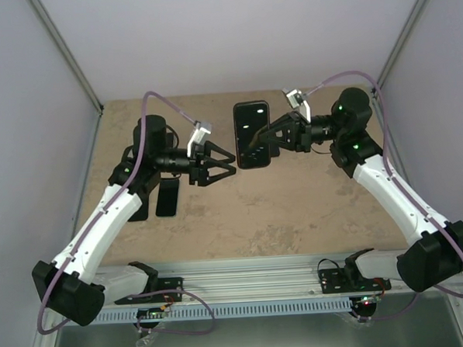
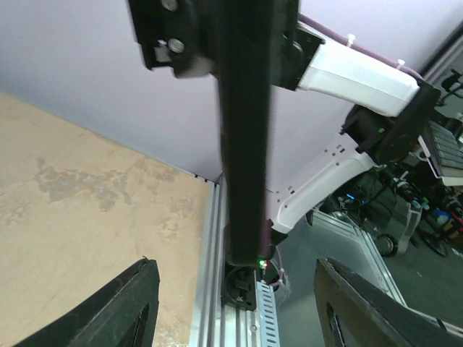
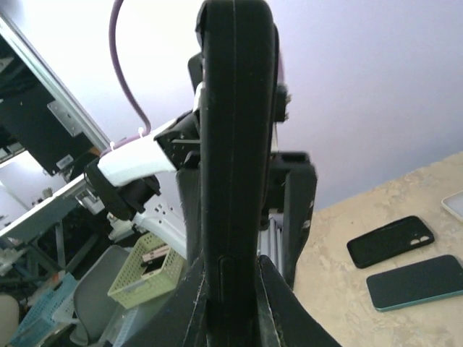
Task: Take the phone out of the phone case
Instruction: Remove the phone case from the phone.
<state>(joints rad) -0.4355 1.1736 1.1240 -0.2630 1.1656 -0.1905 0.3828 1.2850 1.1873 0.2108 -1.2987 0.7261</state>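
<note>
Enclosure: pale lilac walls [image 1: 224, 34], a mottled beige table [image 1: 295, 209] across the middle of the top view, and a metal rail [image 1: 245, 285] along the bottom.

Arms: the left arm [image 1: 102, 223] comes in from lower left and the right arm [image 1: 396, 204] from lower right. Both wrists meet near upper centre of the frame.

Phone [image 1: 253, 133]: in its case [image 3: 235, 87], lifted clear of the table at upper centre of the top view. Its long axis runs top to bottom in that frame, with the screen facing the camera. Both wrist views show it edge-on as a dark upright bar in mid-frame.

Right claw [image 1: 267, 138]: clamped on the phone's right long edge. In the right wrist view both fingers [image 3: 199, 303] pinch the lower end of the bar.

Left claw [image 1: 229, 163]: jaws apart and holding nothing, just left of the phone and not touching it. Its fingers [image 2: 123, 307] sit in the lower corners of the left wrist view, with the phone centred in the gap but further out.

Judgement: the left claw is the only free one. The phone lies straight ahead of it, to the right in the top view, with its long edge crossing the opening. A short advance should let it grip the left edge and pull against the right claw's hold.

Also on the table, lower right of the right wrist view: a spare case [image 3: 391, 241] and a spare phone [image 3: 416, 282], side by side and apart
</note>
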